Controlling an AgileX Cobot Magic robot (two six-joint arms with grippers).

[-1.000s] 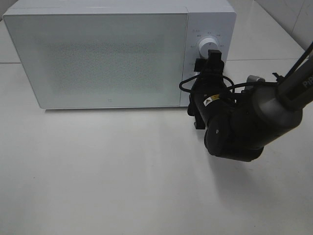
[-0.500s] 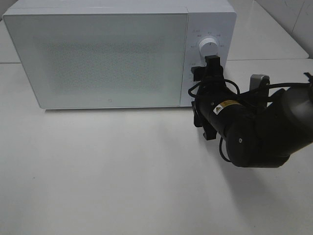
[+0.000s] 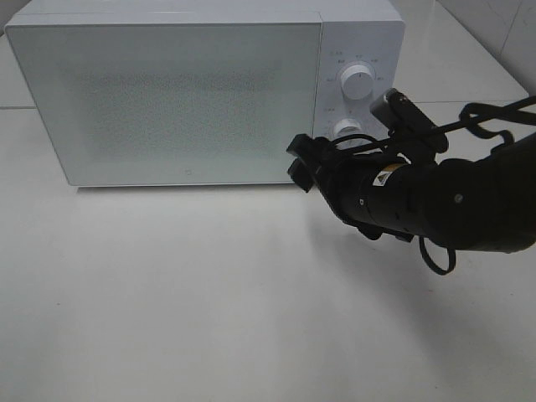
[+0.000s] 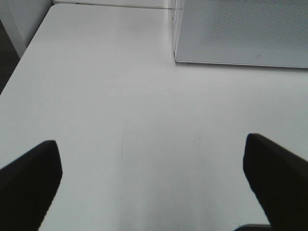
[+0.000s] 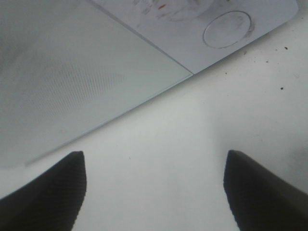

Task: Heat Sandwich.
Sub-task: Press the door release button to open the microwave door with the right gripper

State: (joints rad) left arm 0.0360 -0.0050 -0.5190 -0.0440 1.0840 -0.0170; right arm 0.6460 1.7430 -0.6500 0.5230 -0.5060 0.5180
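- White microwave oven (image 3: 193,100) stood at 12 o'clock on the pale worktop (image 3: 167,293), its speckled door (image 3: 167,100) shut flush.
- No sandwich showed in any view, neither on the worktop nor in either end effector. The door's screen hid the cavity, so whether the sandwich lay inside could not be told.
- Right end effector (image 3: 301,161) reached in from 3 o'clock, jaws apart and holding nothing, just off the door's 5 o'clock corner, beside the control panel.
- Left end effector (image 4: 154,187) hung over the worktop toward 8 o'clock of the oven, jaws spread wide and empty.
- Upper dial (image 3: 358,82) and lower dial (image 3: 346,130) sat at 3 o'clock of the door; their settings were too small to read.
- Judged from this, with the door closed and nothing to carry in sight, loading was either done or not begun. If done, what remained was the heating, then opening the door and taking the sandwich out.
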